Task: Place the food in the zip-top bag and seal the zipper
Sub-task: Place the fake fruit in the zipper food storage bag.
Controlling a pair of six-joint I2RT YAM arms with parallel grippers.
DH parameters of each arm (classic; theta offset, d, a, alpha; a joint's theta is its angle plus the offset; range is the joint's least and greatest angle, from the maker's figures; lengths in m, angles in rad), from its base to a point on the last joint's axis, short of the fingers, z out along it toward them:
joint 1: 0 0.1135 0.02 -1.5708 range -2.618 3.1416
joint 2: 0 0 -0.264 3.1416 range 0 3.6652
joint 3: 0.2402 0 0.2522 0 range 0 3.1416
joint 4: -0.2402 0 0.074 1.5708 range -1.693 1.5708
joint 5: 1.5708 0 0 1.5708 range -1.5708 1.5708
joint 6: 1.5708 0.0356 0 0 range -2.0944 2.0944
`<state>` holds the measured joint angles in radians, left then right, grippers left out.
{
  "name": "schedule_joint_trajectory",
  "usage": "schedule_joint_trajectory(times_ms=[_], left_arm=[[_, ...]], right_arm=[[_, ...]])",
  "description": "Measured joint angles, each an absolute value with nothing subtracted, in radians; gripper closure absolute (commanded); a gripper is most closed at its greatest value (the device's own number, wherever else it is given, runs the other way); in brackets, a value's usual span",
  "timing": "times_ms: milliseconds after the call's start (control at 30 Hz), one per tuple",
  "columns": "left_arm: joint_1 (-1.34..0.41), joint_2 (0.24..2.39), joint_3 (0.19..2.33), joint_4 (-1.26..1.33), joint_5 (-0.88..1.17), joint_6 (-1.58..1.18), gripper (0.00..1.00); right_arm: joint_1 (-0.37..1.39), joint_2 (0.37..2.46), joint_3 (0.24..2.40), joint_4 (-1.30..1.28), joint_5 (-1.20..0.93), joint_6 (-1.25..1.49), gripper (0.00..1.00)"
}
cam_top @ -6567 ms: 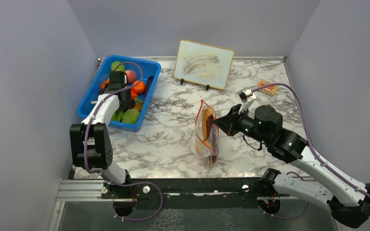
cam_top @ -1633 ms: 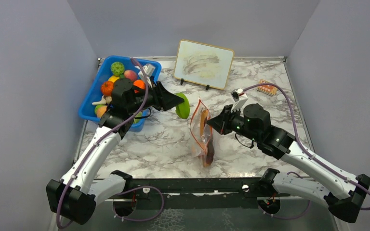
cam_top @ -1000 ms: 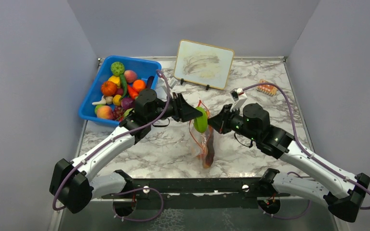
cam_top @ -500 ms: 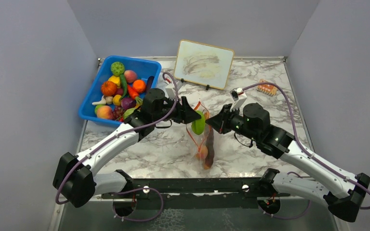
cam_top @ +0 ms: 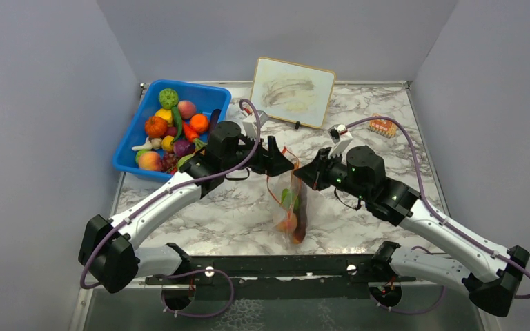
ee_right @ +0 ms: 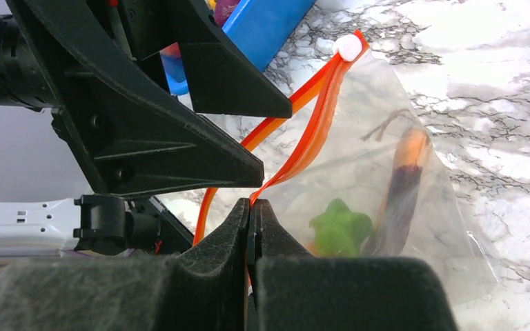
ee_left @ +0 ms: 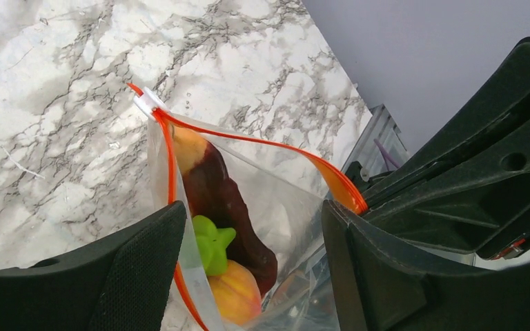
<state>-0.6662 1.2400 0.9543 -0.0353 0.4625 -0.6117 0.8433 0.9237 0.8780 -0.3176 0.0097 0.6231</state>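
The clear zip-top bag (cam_top: 294, 219) hangs upright at the table's middle, its mouth open. My right gripper (cam_top: 301, 176) is shut on the orange-red zipper strip (ee_right: 297, 114) and holds that edge up. The white slider tab (ee_left: 149, 103) sits at the strip's far end. My left gripper (cam_top: 284, 162) is open and empty just above the bag's mouth (ee_left: 248, 269). Inside the bag lie a reddish-brown sweet potato (ee_left: 222, 200), a green star fruit and a peach (ee_left: 236, 293). The star fruit also shows in the right wrist view (ee_right: 339, 231).
A blue bin (cam_top: 132, 127) with several more toy fruits and vegetables stands at the back left. A framed picture board (cam_top: 292, 83) leans at the back middle. A small orange item (cam_top: 384, 126) lies at the back right. Grey walls enclose the table.
The green star fruit has left my left gripper and dropped into the bag. My left gripper has opened and moved far right over the mouth. My right gripper still holds the strip.
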Motion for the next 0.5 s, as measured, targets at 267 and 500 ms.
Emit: schedule_joint_trajectory(times_ms=[267, 500], left_arm=[[-0.668, 1.234, 0.962, -0.043, 0.457, -0.600, 0.30], [-0.669, 1.217, 1.068, -0.194, 0.317, -0.491, 0.33]], right_arm=[[0.843, 0.925, 0.878, -0.318, 0.009, 0.623, 0.99], [0.843, 0.918, 0.878, -0.318, 0.009, 0.623, 0.99]])
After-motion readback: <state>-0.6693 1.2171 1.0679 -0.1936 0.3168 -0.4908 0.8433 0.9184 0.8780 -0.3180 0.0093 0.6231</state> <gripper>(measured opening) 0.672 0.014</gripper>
